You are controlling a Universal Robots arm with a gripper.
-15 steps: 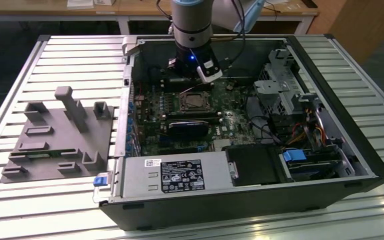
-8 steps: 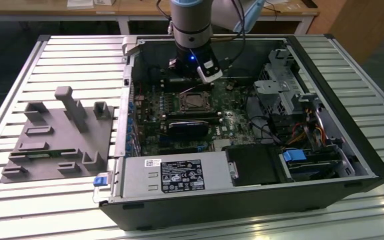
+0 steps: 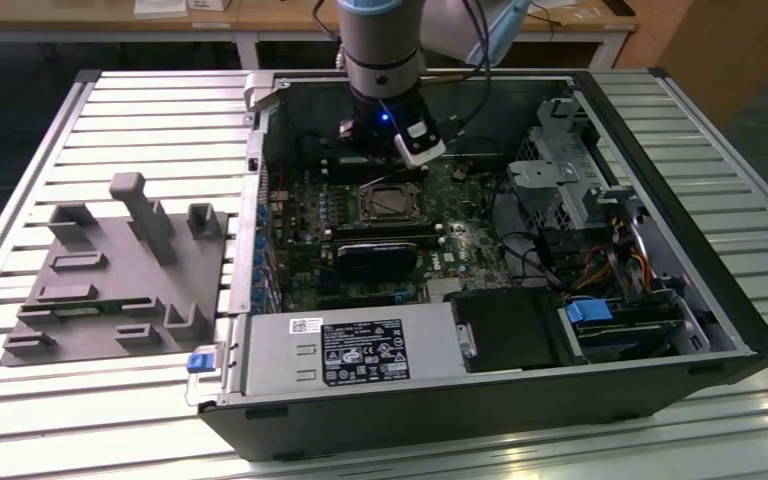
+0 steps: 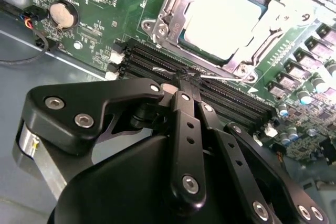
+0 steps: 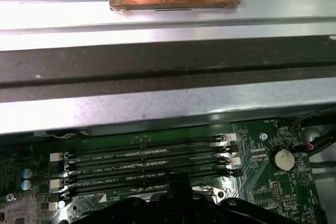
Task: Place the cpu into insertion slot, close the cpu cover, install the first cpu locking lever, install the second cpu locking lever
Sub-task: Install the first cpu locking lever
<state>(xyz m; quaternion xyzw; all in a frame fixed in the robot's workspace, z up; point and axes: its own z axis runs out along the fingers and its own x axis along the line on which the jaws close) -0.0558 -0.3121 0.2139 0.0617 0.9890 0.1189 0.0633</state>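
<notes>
The cpu (image 4: 223,17), a square chip with a pale metal top, lies in the insertion slot (image 3: 391,203) on the green motherboard. The silver cpu cover (image 4: 169,9) lies flat around it as a frame. A thin wire locking lever (image 4: 227,77) slants away from the socket edge out over the memory slots. In the second wrist view my gripper (image 4: 185,83) is shut, its black fingertips together and touching that lever wire. In the exterior view the gripper (image 3: 373,170) hangs just behind the socket, inside the open computer case. In the first wrist view the gripper (image 5: 177,183) sits low over the memory slots.
Long black memory slots (image 5: 147,163) and a coin battery (image 4: 62,14) lie close to the fingers. A black graphics card (image 3: 371,258), the power supply (image 3: 344,350) and a drive cage (image 3: 564,170) crowd the case. A grey fixture (image 3: 117,270) stands on the slatted table at the exterior view's left.
</notes>
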